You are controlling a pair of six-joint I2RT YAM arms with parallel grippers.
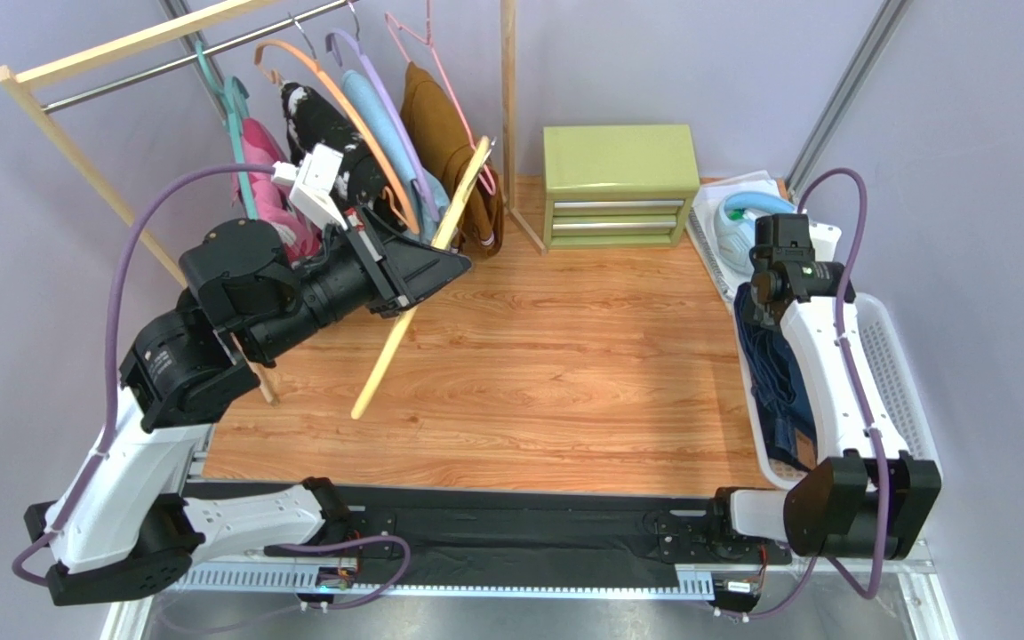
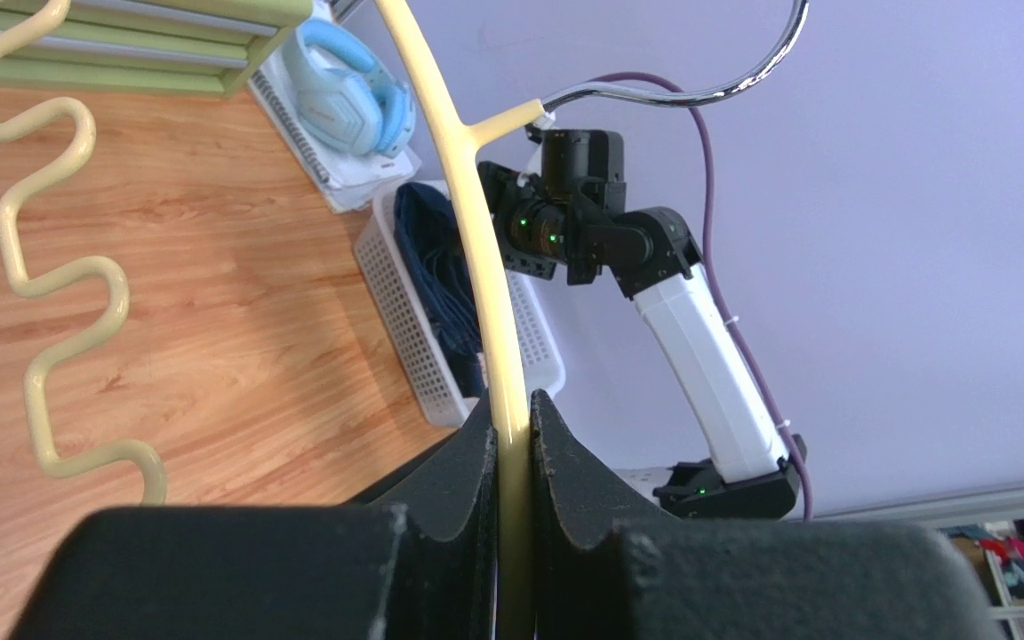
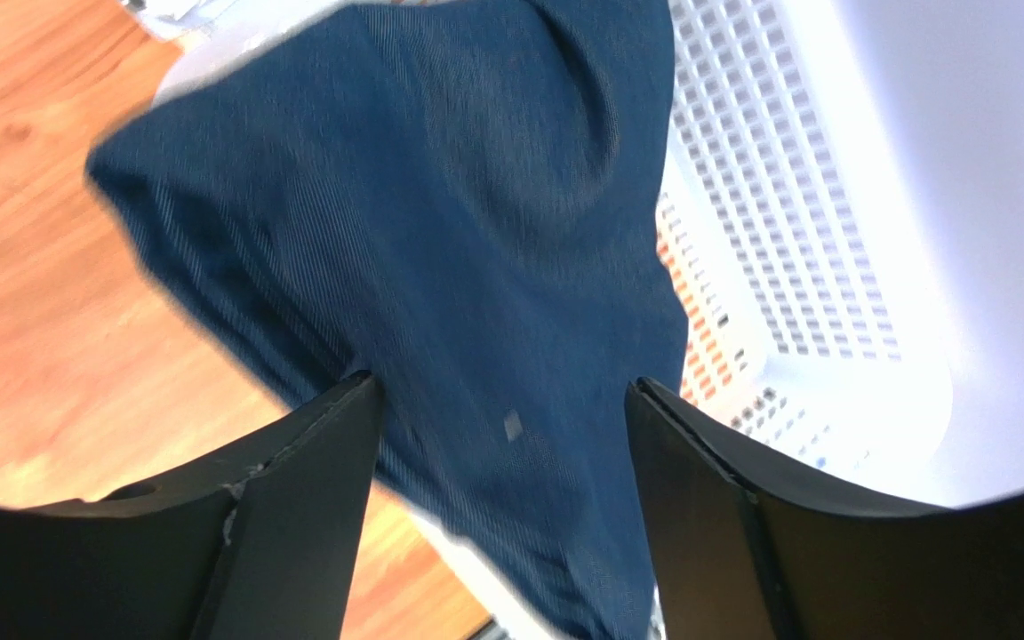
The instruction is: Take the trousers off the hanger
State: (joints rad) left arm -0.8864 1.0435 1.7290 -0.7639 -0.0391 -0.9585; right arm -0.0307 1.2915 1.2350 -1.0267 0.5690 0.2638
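The clothes rack [image 1: 117,47] at my far left carries the rest of the work; the pink blotched trousers [image 1: 264,154] hang there on a teal hanger [image 1: 230,120], not yet taken. At my right the white basket [image 1: 898,387] holds the navy trousers [image 3: 451,267], bunched along its table-side wall and, as far as I can tell, lapping over that rim. My left gripper [image 2: 515,407] is clamped tight on the bare cream hanger [image 2: 477,240], held tilted over the wooden table. My right gripper [image 3: 501,387] hangs just above the navy cloth with its jaws spread and nothing between them. To finish this drop cleanly I should rise straight up with the jaws wide, so no fold catches a fingertip [image 3: 344,414]; the loose edge may slide out.
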